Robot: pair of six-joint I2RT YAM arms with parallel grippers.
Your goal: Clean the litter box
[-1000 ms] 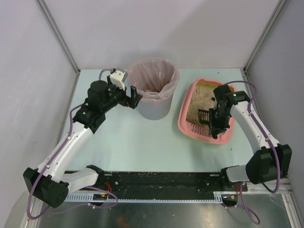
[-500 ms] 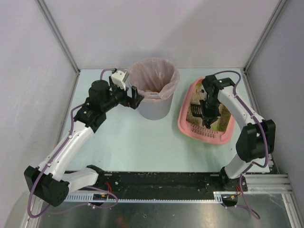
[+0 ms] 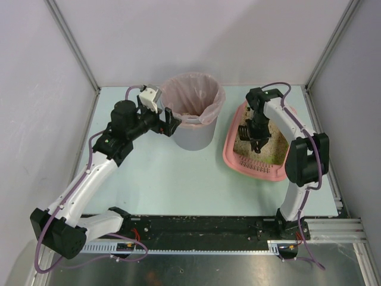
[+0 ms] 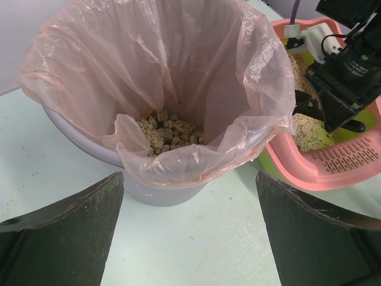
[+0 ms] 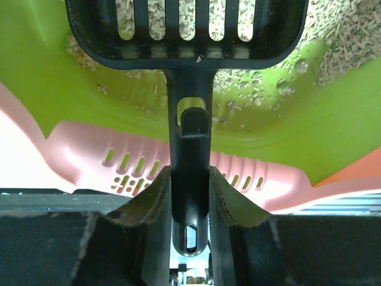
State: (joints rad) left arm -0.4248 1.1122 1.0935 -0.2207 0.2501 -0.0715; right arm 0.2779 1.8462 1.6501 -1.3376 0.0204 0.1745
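Right gripper (image 5: 189,189): clamped on the handle of a black slotted scoop (image 5: 189,36). The scoop head lay ahead of the fingers, over the granules (image 5: 262,77); whether it touched them could not be told.

Litter box (image 3: 230,154): pink tray with a green inner wall, which sat on the right half of the table (image 3: 155,173), under the right arm. Its long axis ran roughly near to far, a little askew. The slotted ledge (image 3: 257,166) was at the near end, pointing toward the arm bases. Beige granules covered part of the floor, with bare green showing at the sides.

Bin (image 3: 193,140): grey and round, lined with a pinkish bag (image 3: 190,92), and it stood just left of the litter box. Clumps of litter (image 4: 166,128) lay at its bottom.

Left gripper (image 3: 168,121): jaws spread wide and holding nothing, close beside the bin's left wall.
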